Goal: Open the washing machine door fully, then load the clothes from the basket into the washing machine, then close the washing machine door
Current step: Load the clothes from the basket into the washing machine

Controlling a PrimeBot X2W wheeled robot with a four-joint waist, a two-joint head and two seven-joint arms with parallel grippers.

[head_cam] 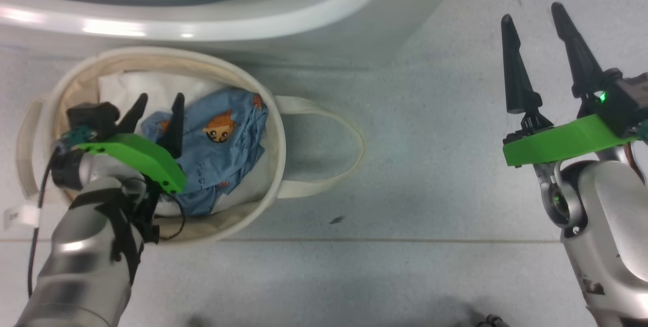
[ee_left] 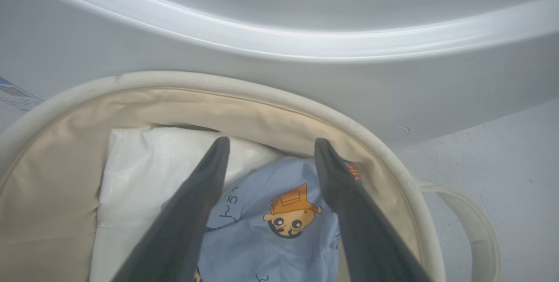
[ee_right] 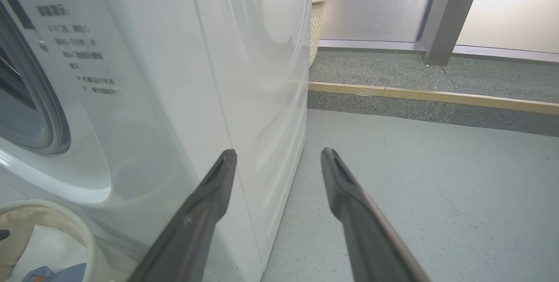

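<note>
Left gripper [head_cam: 160,98] is still above the basket [head_cam: 276,129], fingers parted and holding nothing, straddling the blue clothes [head_cam: 223,150]. The tips do not touch the cloth yet.

Risks, as you judge them:
- White padding [head_cam: 131,89] lies right against the blue piece, under the left finger. Close there and you may pinch the padding too.
- Right finger is near the canvas wall. Catch the wall and the basket could tip or drag.
- Garment is bunched, so a shallow pinch may slip on the lift, or a trailing end may snag the rim.
- Washer [head_cam: 354,18] bulges out just above the basket's far rim, so a straight lift could knock the arm on it. Draw back first.

Around:
- One loop handle [head_cam: 354,139] lies flat on the floor beside the basket.
- Right gripper [head_cam: 531,12] hangs well apart over bare floor, fingers spread, empty, pointing past the washer's corner.
- Grey gasket [ee_right: 43,111] shows at the washer's mouth.
- A wicker bin [ee_right: 316,24] stands far behind, beyond a wood-edged step [ee_right: 432,96].
</note>
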